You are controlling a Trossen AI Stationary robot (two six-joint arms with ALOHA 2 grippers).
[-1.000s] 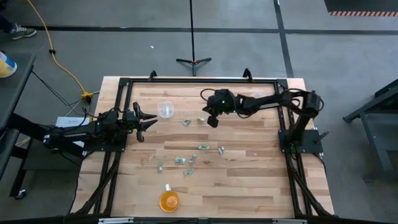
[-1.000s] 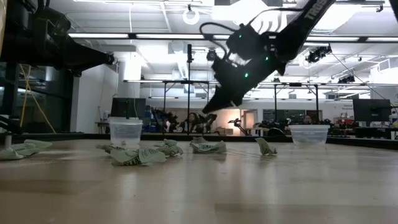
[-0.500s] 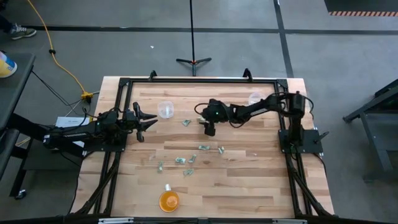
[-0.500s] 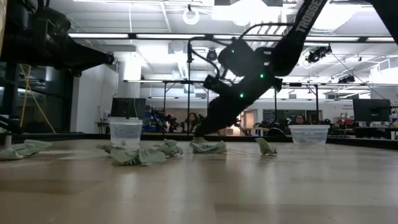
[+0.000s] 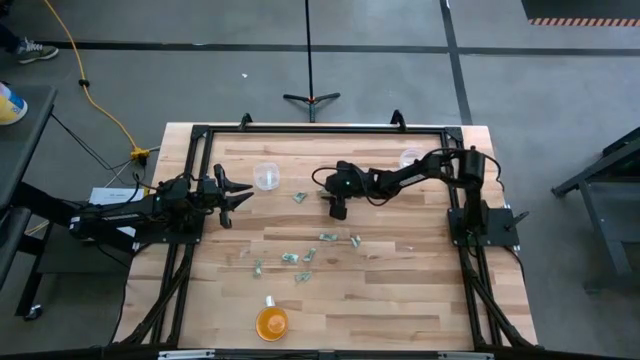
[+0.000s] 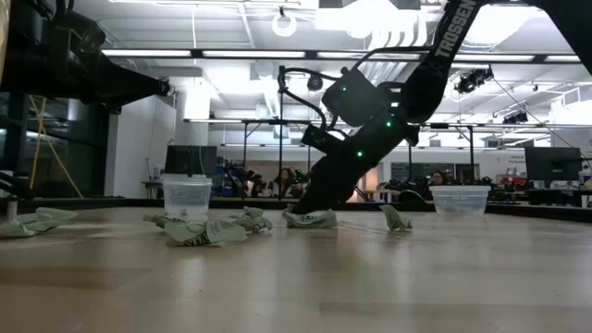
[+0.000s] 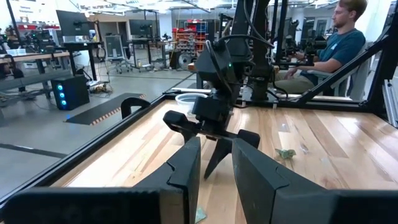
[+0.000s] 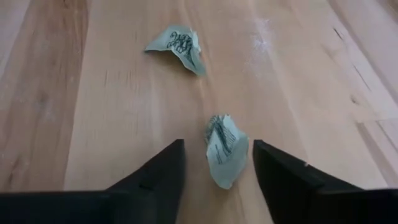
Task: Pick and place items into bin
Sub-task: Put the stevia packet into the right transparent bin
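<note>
Several tiny pale-green wrapped items [image 5: 327, 237] lie loose on the wooden table [image 5: 400, 300]. My right gripper [image 8: 217, 144] is low at mid-table [image 5: 337, 208], open. Its fingers stand on either side of one item [image 8: 225, 149] that lies crumpled on the wood, with a narrow gap showing on each side. A second item [image 8: 177, 45] lies just beyond it. In the low view the fingertips [image 6: 301, 209] reach the table beside that item [image 6: 312, 219]. My left gripper [image 5: 235, 197] waits open at the table's left edge, holding nothing.
One clear cup [image 5: 266, 176] stands far left of centre. A second clear cup [image 5: 410, 158] stands at the far right. An orange round cup [image 5: 272, 322] sits near the front edge. A black frame [image 5: 200, 135] rims the table. A person sits beyond the table [image 7: 339, 37].
My right gripper has come down from above the table to the wood, moving a little toward the near edge. Its fingertips now stand around one item. The items have kept their places.
</note>
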